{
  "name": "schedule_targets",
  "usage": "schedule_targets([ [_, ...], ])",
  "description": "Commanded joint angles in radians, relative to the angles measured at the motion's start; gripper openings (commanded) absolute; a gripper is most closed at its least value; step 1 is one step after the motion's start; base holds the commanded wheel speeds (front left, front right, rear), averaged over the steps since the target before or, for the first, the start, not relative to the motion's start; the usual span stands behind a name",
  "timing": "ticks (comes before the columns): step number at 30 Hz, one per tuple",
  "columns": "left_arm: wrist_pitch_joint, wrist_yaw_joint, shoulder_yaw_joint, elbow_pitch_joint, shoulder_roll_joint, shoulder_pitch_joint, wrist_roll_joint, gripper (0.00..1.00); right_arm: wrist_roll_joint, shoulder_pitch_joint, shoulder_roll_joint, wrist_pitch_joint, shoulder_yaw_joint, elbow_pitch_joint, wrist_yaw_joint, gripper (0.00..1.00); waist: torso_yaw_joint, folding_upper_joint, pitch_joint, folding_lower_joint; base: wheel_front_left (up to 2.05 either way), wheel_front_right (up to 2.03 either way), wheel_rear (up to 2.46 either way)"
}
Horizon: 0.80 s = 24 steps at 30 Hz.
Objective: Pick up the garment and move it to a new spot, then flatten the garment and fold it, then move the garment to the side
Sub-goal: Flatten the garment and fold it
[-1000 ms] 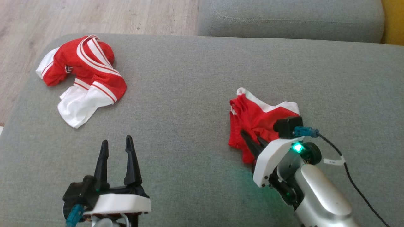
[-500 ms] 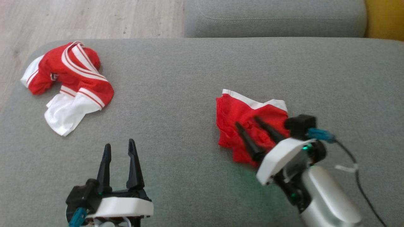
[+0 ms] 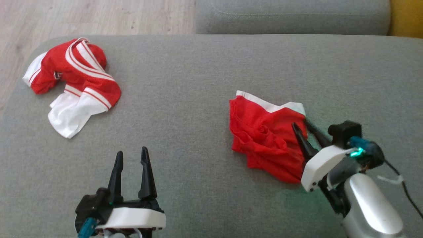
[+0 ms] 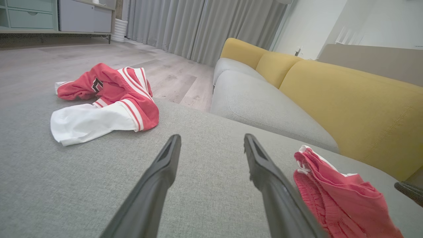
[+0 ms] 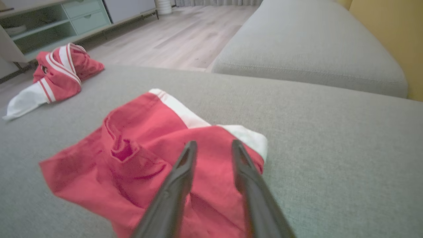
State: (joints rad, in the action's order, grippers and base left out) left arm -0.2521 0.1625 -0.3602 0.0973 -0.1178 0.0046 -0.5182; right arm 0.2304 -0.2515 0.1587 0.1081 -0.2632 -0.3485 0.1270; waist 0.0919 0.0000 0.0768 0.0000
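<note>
- The garment (image 3: pixel 264 138), red shorts with a white band along the far edge, lies crumpled on the right half of a wide grey cushion (image 3: pixel 185 115). It is bunched into folds at the middle and is not spread flat.
- The right hand (image 3: pixel 299 123) is at the garment's right edge, near the white band. Its two dark fingers are parted with a clear gap and point over the red cloth. In the right wrist view nothing is pinched between them.
- In the head view the right hand's white housing covers the garment's near right corner. In the left wrist view the frame's bottom edge cuts off the garment's lower part.
- The left hand (image 3: pixel 131 150) is open and empty, low over bare cushion, well apart from the garment.
- A second piece, a red and white striped jersey (image 3: pixel 76 82), lies heaped at the cushion's far left corner. It carries a small badge that is too small to read.
- Beyond the cushion are a second grey seat (image 3: pixel 290 16), a yellow backrest (image 4: pixel 347 99) and a wooden floor (image 3: pixel 82 16).
- A dark cable (image 3: pixel 406 195) trails from the right wrist and runs off the frame's right edge.
</note>
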Motion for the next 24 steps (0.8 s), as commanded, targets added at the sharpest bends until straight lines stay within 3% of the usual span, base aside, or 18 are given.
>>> schedule_targets([
  [1, -0.010, -0.002, 0.026, -0.024, 0.002, -0.046, 0.008, 1.00, -0.008, -0.033, 0.005, -0.014, -0.029, 0.011, 0.004, 0.00, 0.009, 0.0000, 0.007, 0.0000, 0.00, 0.00, 0.00],
  [12, -0.010, -0.009, 0.026, -0.014, 0.007, -0.063, 0.014, 1.00, -0.059, -0.183, 0.024, -0.090, -0.157, -0.219, 0.004, 0.00, 0.048, 0.0000, 0.028, 0.0000, 0.00, 0.00, 0.00],
  [17, -0.010, -0.010, 0.028, -0.011, 0.010, -0.064, 0.016, 1.00, 0.003, -0.231, 0.024, -0.108, -0.268, -0.293, 0.004, 0.00, 0.063, 0.0000, 0.032, 0.0000, 0.00, 0.00, 0.00],
  [24, -0.010, -0.008, 0.034, -0.010, 0.014, -0.060, 0.017, 1.00, 0.105, -0.256, 0.033, -0.124, -0.466, -0.285, 0.004, 0.00, 0.057, 0.0000, 0.030, 0.0000, 0.00, 0.00, 0.00],
])
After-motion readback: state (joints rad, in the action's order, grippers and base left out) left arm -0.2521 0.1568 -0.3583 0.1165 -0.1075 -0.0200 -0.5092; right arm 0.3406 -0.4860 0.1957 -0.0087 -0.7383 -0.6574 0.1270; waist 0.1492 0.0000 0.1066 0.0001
